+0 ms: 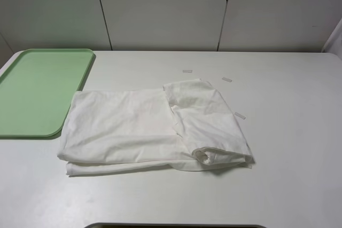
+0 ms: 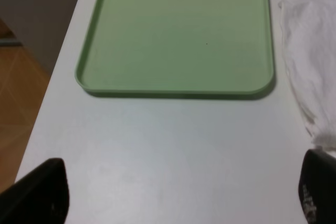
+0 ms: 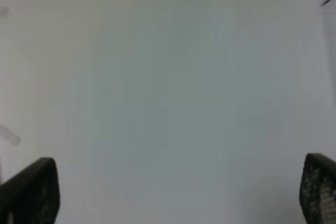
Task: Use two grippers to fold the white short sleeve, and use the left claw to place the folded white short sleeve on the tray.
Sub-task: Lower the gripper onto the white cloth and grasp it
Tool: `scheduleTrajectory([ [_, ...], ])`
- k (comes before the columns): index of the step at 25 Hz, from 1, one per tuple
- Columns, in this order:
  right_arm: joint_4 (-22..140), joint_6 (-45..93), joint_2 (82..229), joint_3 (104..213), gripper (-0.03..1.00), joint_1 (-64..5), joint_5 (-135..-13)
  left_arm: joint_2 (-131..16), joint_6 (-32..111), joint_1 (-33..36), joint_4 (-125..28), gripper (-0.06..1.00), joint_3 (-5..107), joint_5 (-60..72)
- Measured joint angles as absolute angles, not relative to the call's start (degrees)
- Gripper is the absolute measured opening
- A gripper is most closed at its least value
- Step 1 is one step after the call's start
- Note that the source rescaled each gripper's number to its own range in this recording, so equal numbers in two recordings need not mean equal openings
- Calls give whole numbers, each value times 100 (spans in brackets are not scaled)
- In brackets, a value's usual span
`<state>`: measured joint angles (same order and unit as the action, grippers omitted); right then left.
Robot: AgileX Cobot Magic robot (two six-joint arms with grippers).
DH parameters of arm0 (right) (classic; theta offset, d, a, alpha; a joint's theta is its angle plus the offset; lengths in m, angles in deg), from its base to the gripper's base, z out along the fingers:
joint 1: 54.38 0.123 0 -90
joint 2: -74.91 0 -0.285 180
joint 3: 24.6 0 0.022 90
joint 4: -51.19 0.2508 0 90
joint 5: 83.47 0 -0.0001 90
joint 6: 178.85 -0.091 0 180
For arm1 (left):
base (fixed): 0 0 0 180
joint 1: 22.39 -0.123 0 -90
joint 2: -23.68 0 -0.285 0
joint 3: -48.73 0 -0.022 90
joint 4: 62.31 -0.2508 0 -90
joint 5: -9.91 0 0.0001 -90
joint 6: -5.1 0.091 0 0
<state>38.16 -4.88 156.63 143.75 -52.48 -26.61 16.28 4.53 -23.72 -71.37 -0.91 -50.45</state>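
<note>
White short sleeve [image 1: 155,126] lies on the table [image 1: 288,142] just beside the tray [image 1: 37,92], not on it. It is a long rumpled band of several layers, and the end away from the tray is lumpy, with an opening showing. Left gripper [image 2: 176,192]: fingers wide apart, nothing between them, over bare table near the tray's rim, shirt edge just beside one finger. Right gripper [image 3: 176,192]: fingers apart, empty, over bare table. Judged step: another fold. Best taken at the two corners farthest from the tray: pinch every layer, lift low, carry both toward the tray at an even pace so the edge stays straight. Thin cotton will likely slip.
</note>
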Motion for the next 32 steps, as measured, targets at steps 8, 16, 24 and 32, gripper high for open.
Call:
scheduleTrajectory([
  [8,3920,-291,12435,13493,100,-5700,-3223,1628,453,-2372,-7137,86,-91,-5045],
  [16,4016,170,10109,13481,100,-5700,-2594,1628,453,-2372,-7137,86,-91,-5045],
  [24,4433,689,8726,13249,100,-5700,-1973,1628,453,-2372,-7137,86,-91,-5040],
  [32,4888,877,8215,12120,100,-5700,-1611,1628,453,-2372,-7137,86,-91,-5040],
])
